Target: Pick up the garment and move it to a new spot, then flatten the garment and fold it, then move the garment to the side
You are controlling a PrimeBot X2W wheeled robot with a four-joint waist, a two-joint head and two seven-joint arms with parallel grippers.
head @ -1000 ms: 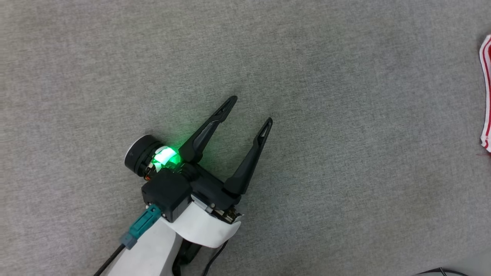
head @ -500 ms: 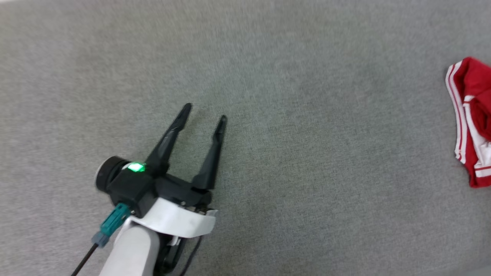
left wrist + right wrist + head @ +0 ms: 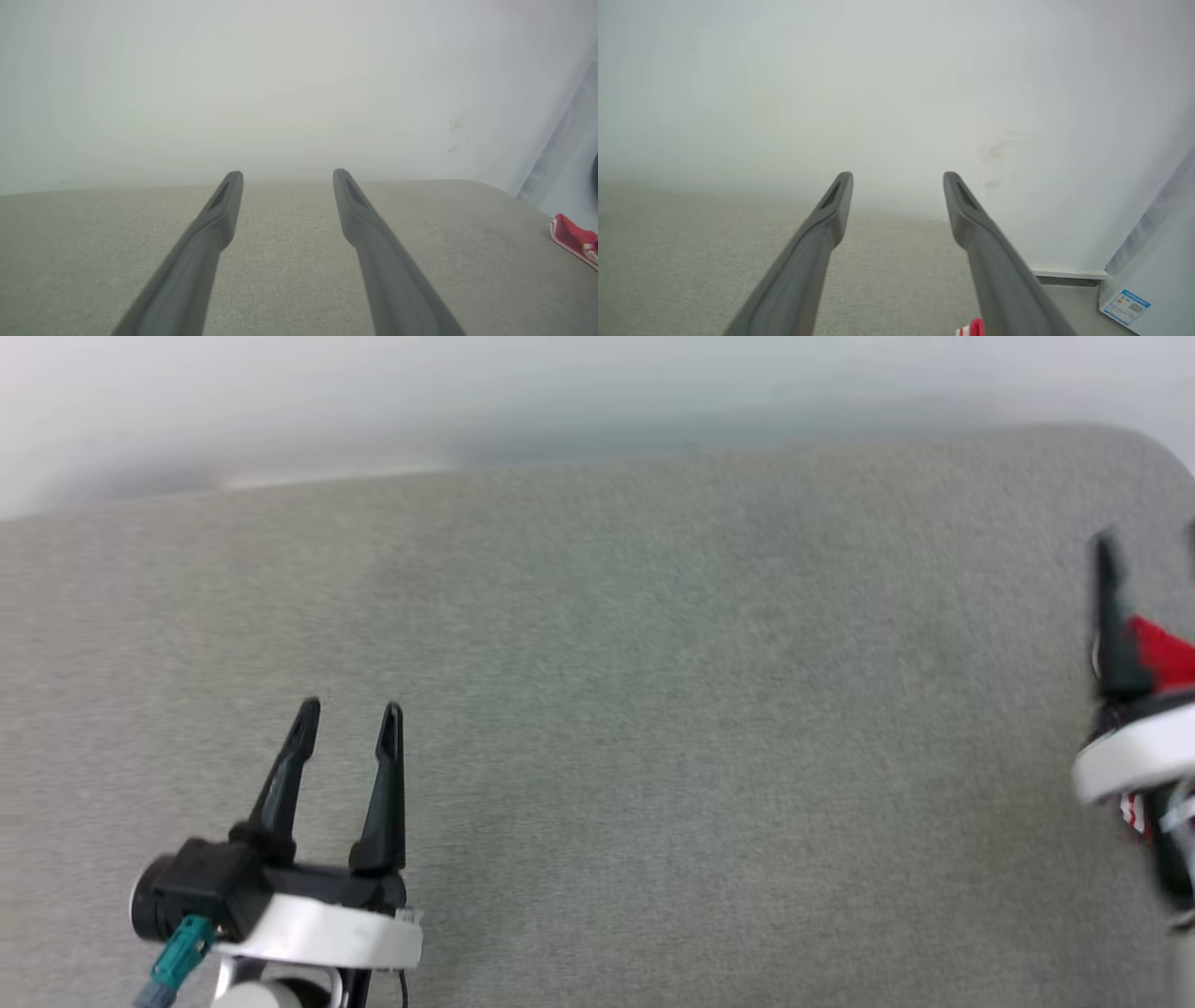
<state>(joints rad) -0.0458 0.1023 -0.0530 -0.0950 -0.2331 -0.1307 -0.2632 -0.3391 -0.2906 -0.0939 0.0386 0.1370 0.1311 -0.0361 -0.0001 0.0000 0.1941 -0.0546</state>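
The work surface (image 3: 653, 709) is uniform light grey with a fine woven fleck; the wall (image 3: 560, 392) at 12 o'clock is plain off-white. The left gripper (image 3: 350, 707) has black fingers, a white cuff (image 3: 317, 933) and a teal connector (image 3: 177, 952) at 7 o'clock, and the right gripper (image 3: 897, 177) has matching dark fingers. The garment (image 3: 572, 235), at 3 o'clock in the head view, is red with white-striped trim; the label (image 3: 1126, 305) is blue and white.
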